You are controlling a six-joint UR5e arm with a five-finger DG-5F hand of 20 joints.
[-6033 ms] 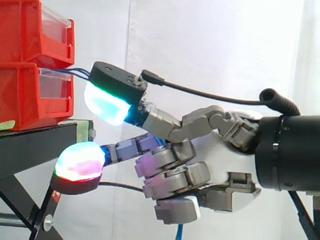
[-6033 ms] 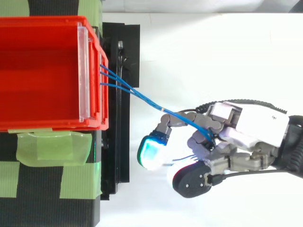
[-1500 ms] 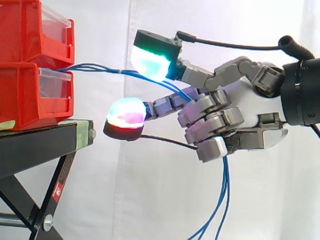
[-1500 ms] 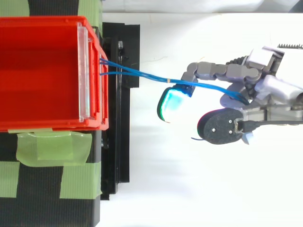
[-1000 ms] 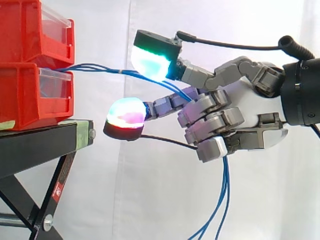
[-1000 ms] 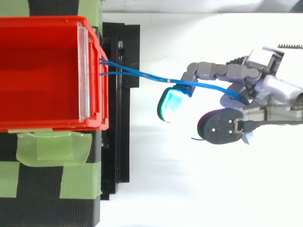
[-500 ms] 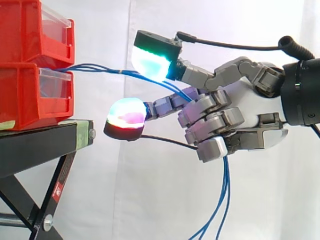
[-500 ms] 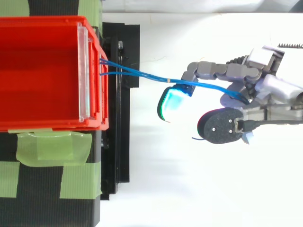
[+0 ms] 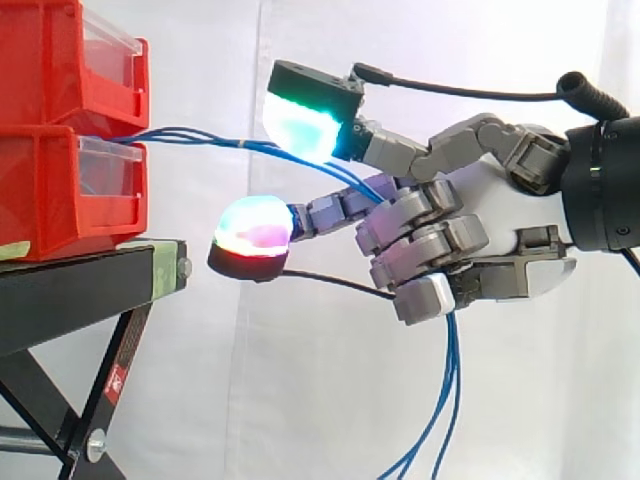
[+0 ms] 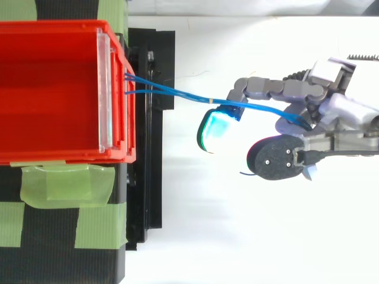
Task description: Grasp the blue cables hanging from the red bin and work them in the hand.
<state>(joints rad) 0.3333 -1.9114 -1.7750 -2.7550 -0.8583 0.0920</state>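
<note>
**Side view.** My hand (image 9: 500, 225) sits at 3 o'clock, its lower fingers curled round the blue cables (image 9: 200, 136). These leave the red bin (image 9: 50, 190) at 9 o'clock, run almost level into my fist and hang out beneath it toward 6 o'clock. Two of my fingers reach toward the bin. I cannot tell whether their glowing pads (image 9: 298, 122) touch the strands. The span looks nearly taut, so I judge that pulling further toward 3 o'clock could drag the cables out or shift the bin on the black stand (image 9: 70, 290). Loosening my curl could let the thin strands slide free.

**Top view.** The cables (image 10: 177, 93) fan from the bin's front wall (image 10: 127, 89) and are gathered by a small pale band midway to my hand (image 10: 343, 112). They look slim, smooth and limp. The bin is hard, glossy plastic with a clear front panel. Matte green tape (image 10: 59, 183) lies at 7 o'clock. My pads are thick, rounded and translucent.
</note>
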